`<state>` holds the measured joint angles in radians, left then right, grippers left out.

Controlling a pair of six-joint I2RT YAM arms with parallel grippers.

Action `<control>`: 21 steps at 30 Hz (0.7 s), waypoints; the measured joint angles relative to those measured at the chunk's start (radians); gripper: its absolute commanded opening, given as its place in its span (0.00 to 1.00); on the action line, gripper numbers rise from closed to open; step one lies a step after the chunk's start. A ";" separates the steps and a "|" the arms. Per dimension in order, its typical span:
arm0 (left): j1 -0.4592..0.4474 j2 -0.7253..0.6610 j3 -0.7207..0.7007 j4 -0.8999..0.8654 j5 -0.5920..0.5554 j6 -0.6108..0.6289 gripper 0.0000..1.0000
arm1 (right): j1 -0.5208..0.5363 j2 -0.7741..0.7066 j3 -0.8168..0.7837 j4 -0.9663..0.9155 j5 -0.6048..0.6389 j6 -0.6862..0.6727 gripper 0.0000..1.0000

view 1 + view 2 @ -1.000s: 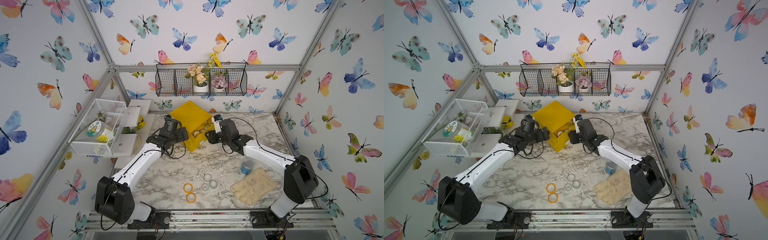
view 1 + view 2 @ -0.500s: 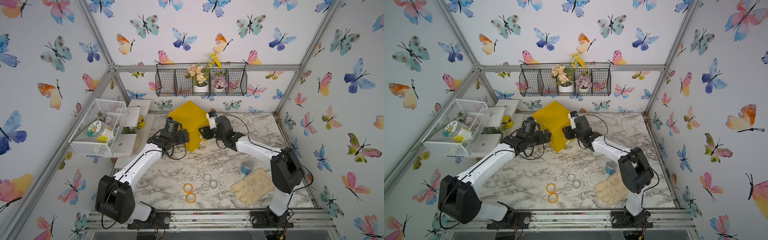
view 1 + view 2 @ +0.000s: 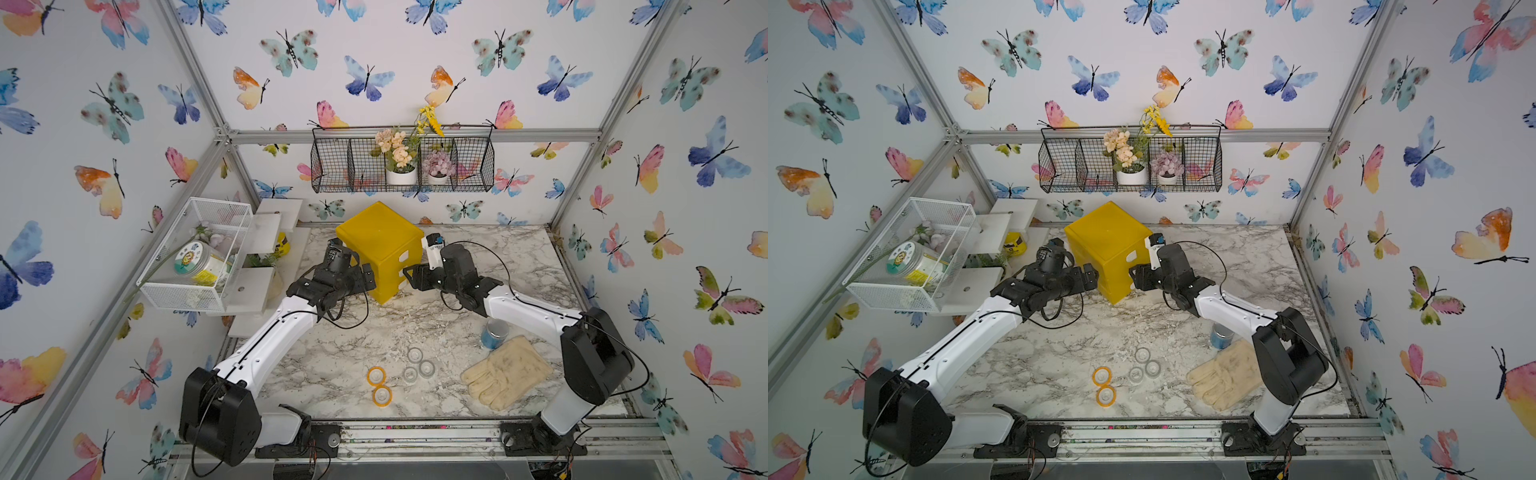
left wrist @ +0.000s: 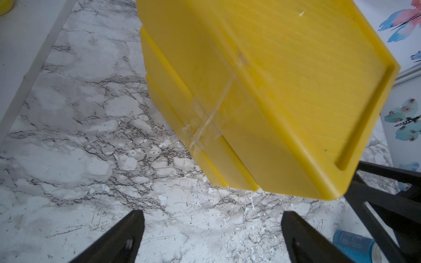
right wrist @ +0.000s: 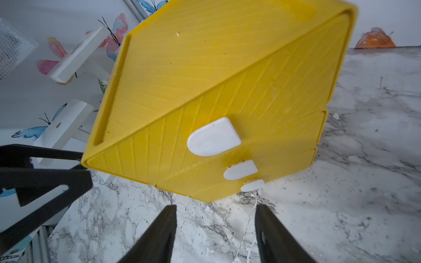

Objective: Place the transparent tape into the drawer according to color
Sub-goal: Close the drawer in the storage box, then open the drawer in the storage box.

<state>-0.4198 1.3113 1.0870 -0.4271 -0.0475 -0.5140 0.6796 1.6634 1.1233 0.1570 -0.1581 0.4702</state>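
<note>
The yellow drawer box (image 3: 380, 249) stands at the back of the table with all three drawers pushed in; their white handles (image 5: 214, 136) face my right gripper. Two orange tape rolls (image 3: 376, 375) and three colourless tape rolls (image 3: 427, 368) lie on the marble near the front edge, far from both grippers. My left gripper (image 3: 369, 277) is open and empty beside the box's left wall (image 4: 262, 91). My right gripper (image 5: 215, 209) hovers just in front of the drawer fronts, jaws apart, nothing between them.
A blue tin (image 3: 494, 332) and a pale glove (image 3: 507, 376) lie at the front right. A white wire basket (image 3: 195, 257) with a jar and white shelves (image 3: 249, 286) stand on the left. A black wire rack (image 3: 403, 164) with flower pots hangs on the back wall.
A drawer that stuck out of the box one second ago is now pushed in. My right gripper stayed at the drawer front and its jaws have widened. The left arm barely moved.
</note>
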 measured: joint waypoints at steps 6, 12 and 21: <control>0.000 -0.023 -0.021 0.000 0.005 0.001 0.99 | -0.007 0.029 -0.100 0.186 -0.104 0.188 0.61; 0.000 -0.023 -0.032 0.000 0.005 0.001 0.99 | -0.013 0.149 -0.146 0.434 -0.198 0.416 0.61; 0.000 -0.023 -0.037 0.000 0.005 0.003 0.99 | -0.025 0.200 -0.237 0.686 -0.201 0.644 0.61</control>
<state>-0.4198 1.2884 1.0504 -0.4274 -0.0429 -0.5106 0.6548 1.8637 0.8867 0.8433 -0.3588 1.1141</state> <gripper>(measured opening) 0.988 0.614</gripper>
